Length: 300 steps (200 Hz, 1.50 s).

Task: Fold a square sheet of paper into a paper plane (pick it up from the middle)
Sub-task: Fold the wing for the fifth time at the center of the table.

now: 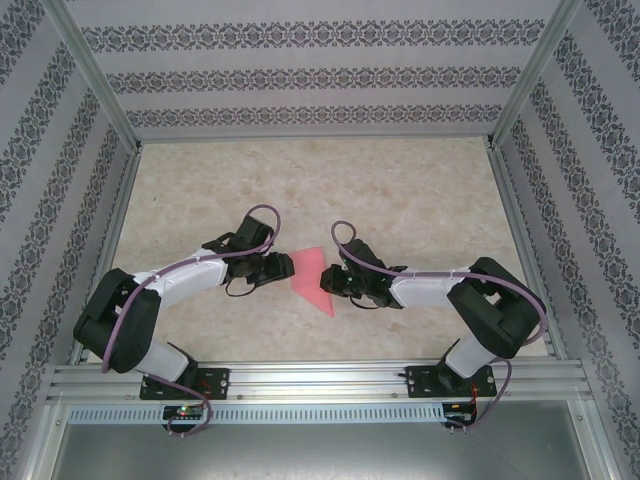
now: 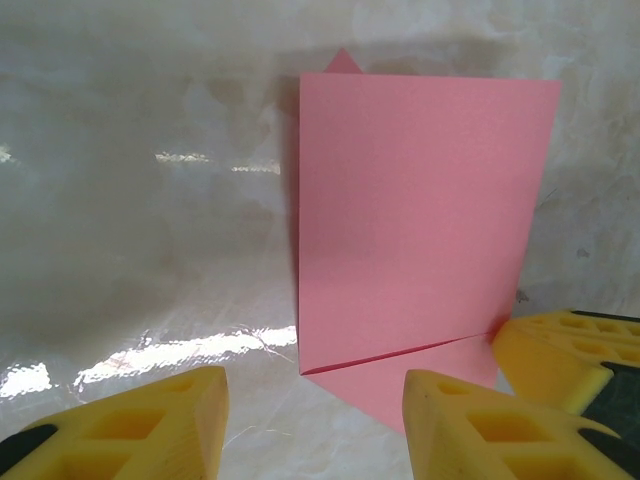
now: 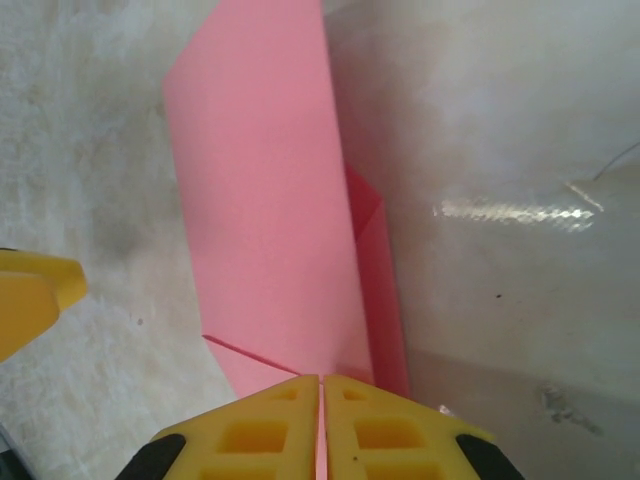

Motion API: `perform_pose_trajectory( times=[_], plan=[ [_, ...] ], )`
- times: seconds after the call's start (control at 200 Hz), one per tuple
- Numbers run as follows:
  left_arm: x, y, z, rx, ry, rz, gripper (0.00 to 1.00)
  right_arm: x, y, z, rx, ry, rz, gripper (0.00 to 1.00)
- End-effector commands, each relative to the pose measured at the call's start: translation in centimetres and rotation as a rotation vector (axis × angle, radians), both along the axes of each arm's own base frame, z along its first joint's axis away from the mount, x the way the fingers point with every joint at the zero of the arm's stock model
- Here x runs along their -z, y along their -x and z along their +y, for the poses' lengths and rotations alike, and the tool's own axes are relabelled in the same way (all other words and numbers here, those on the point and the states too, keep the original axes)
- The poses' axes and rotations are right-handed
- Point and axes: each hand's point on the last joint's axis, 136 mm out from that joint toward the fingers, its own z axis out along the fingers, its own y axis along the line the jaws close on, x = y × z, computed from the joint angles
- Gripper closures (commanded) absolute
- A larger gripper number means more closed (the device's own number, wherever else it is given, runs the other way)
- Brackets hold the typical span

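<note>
Mid-fold: your right end effector point(image 3: 320, 385) grips the edge of the paper point(image 3: 270, 200); your left end effector point(image 2: 312, 390) sits released beside it. Next, press the crease flat

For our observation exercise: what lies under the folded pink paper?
The paper has a flap; under it a lower pink layer peeks out, table around. The rest is covered.

Bright even light, white glare streaking the glossy tabletop point(image 2: 150, 360), a soft shadow beside the folded pink sheet point(image 2: 420, 220), focus sharp
</note>
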Motion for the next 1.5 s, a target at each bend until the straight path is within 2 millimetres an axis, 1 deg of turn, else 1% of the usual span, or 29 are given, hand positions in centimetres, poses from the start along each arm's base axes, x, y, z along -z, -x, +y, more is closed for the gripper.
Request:
perform_pose_trajectory(
  times=[0.0,0.21,0.35,0.505,0.779,1.009,1.119,1.329,1.494],
  plan=[
    [-0.1,-0.3,-0.5,0.012,0.027,0.001,0.49,1.5,0.3,-0.2,0.002,-0.011,0.028,0.89],
    [-0.5,-0.4,-1.3,0.037,0.055,0.011,0.48,3.5,0.5,-0.6,0.035,-0.039,0.064,0.89],
    [-0.8,-0.2,-1.9,0.048,0.095,0.025,0.47,4.0,0.6,-0.8,0.056,-0.056,0.07,0.89],
    [-0.4,0.4,-2.2,0.043,0.125,0.05,0.46,4.9,0.9,-1.9,0.103,-0.04,0.084,0.88],
    [0.7,0.9,-3.1,0.062,0.149,0.101,0.45,5.5,1.1,-2.1,0.111,-0.033,0.096,0.87],
    [1.5,0.8,-3.5,0.059,0.157,0.141,0.46,5.8,1.1,-2.3,0.124,-0.023,0.103,0.87],
    [1.6,0.6,-3.7,0.056,0.16,0.142,0.46,5.9,1.2,-2.5,0.128,-0.017,0.107,0.87],
    [1.7,0.3,-4.7,0.066,0.195,0.15,0.51,6.1,1.2,-2.5,0.129,-0.013,0.111,0.87],
    [1.6,0.1,-5.2,0.071,0.221,0.147,0.57,6.4,1.3,-2.5,0.132,-0.012,0.118,0.87]
  ],
)
